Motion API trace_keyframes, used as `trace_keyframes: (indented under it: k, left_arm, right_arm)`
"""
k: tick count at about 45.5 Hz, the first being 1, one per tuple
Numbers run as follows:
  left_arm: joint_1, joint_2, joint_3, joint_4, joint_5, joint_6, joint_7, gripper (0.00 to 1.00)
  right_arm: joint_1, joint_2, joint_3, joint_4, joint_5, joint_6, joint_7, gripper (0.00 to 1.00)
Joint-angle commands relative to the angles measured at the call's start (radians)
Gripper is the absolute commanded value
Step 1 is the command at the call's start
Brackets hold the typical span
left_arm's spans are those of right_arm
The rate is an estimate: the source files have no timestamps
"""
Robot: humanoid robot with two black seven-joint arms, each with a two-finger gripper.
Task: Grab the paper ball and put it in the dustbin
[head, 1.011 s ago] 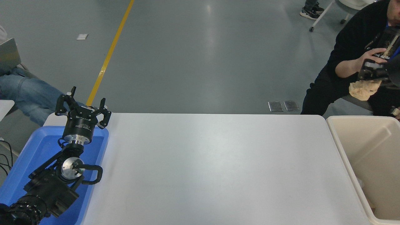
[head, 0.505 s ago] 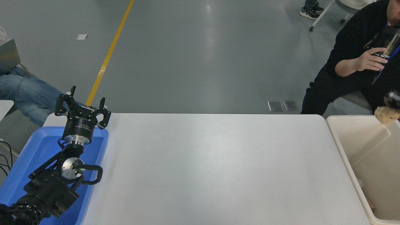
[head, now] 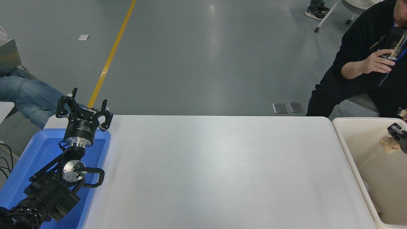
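Observation:
The tan paper ball (head: 388, 145) hangs inside the mouth of the cream dustbin (head: 353, 159), near its far right, just below rim level. My right gripper (head: 396, 134) comes in from the right edge, mostly cut off, and is opening to let go of the ball. My left gripper (head: 84, 109) is parked at the table's far left corner over the blue tray, fingers spread open and empty.
A blue shallow tray (head: 31, 152) lies under the left arm. The white table (head: 216, 168) lies between tray and dustbin. A person in black (head: 359, 63) sits beyond the dustbin holding a phone. Another person's jeans (head: 28, 95) show at the far left.
My right gripper has come down with the paper ball, from in front of the seated person to the dustbin's rim and then into its mouth. The left arm has not moved.

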Motion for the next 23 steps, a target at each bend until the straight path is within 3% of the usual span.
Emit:
trace_keyframes:
  k: [1, 23]
  left_arm:
    - [0.0, 0.0, 0.0, 0.0, 0.0, 0.0, 0.001, 0.99]
    - [0.0, 0.0, 0.0, 0.0, 0.0, 0.0, 0.0, 0.99]
  right_arm:
    - [-0.038, 0.016, 0.008, -0.013, 0.006, -0.01, 0.0, 1.0]
    - [0.161, 0.011, -0.009, 0.024, -0.017, 0.008, 0.003, 1.0]
